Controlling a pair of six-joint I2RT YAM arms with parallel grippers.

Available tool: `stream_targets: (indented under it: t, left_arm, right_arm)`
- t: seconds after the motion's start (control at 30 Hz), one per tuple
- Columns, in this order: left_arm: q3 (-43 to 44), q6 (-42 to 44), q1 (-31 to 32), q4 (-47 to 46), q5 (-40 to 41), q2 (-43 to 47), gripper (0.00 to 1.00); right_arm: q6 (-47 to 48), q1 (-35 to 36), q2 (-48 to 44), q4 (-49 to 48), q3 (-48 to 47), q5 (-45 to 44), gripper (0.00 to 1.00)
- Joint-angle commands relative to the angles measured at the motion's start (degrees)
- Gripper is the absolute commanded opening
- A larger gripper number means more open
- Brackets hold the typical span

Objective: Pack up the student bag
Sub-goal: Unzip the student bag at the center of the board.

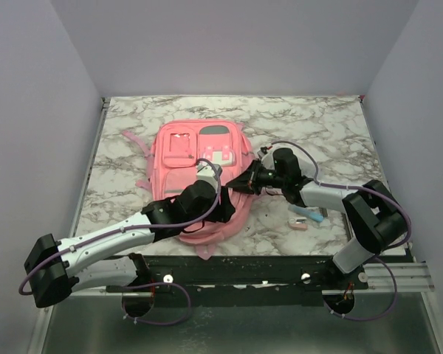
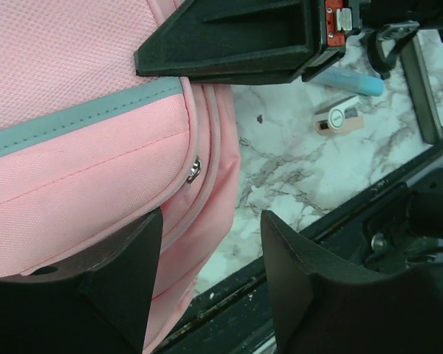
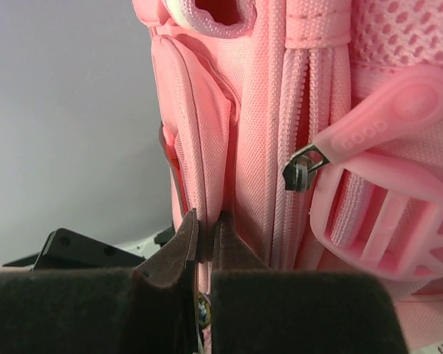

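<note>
The student bag [image 1: 184, 158], a big pink backpack, lies flat on the marble table with its grey-trimmed pockets facing up. My right gripper [image 1: 241, 182] is at its right side and is shut [image 3: 207, 225] on a thin fold of the bag's pink fabric [image 3: 207, 133], beside a zip with a metal slider [image 3: 298, 174]. My left gripper [image 1: 223, 209] hovers over the bag's near right corner. It stands open [image 2: 210, 280], with the bag's edge [image 2: 207, 214] and bare table between its fingers [image 2: 125, 280]. A zip slider [image 2: 194, 169] shows just ahead of it.
A blue pen-like item [image 1: 315, 215] [image 2: 354, 82] and a small pink and white item [image 1: 298, 223] [image 2: 338, 116] lie on the marble to the right of the bag. The table's black front rail [image 2: 340, 214] runs close under the left gripper. Grey walls enclose the table.
</note>
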State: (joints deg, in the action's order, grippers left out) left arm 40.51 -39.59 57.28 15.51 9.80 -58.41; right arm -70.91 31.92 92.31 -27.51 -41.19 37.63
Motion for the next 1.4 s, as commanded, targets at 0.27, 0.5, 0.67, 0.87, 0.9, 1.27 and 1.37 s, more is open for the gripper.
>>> stream_targets:
  t: [0.27,0.5,0.67,0.87,0.9,1.27,1.37]
  left_arm:
    - [8.2,4.7,1.1,5.7,15.3,-9.6,0.45]
    - [9.1,3.8,1.9,6.6,17.8,-14.0,0.52]
    - [10.3,3.5,1.9,8.4,18.8,-15.5,0.51]
    - [11.5,3.5,1.9,9.0,17.5,-17.1,0.35]
    - [11.7,3.7,1.9,9.1,17.5,-17.8,0.32]
    - [14.2,3.9,1.9,10.3,20.3,-20.2,0.19]
    - [12.5,2.3,1.9,11.7,23.2,-19.5,0.06]
  right_arm:
    - [-4.7,0.9,-3.3,-2.5,-2.1,-4.8,0.00]
    - [-4.8,1.1,-3.8,-1.9,-2.2,-5.1,0.00]
    - [-4.5,1.1,-3.6,-2.2,-1.5,-5.0,0.00]
    - [-4.7,1.1,-3.9,-2.8,-0.9,-5.3,0.00]
    - [-4.6,1.1,-3.9,-2.7,-0.9,-5.4,0.00]
    - [-2.3,1.3,-4.0,-2.2,-1.1,-5.3,0.00]
    - [-0.7,0.6,-4.1,-2.6,-0.5,-6.4,0.00]
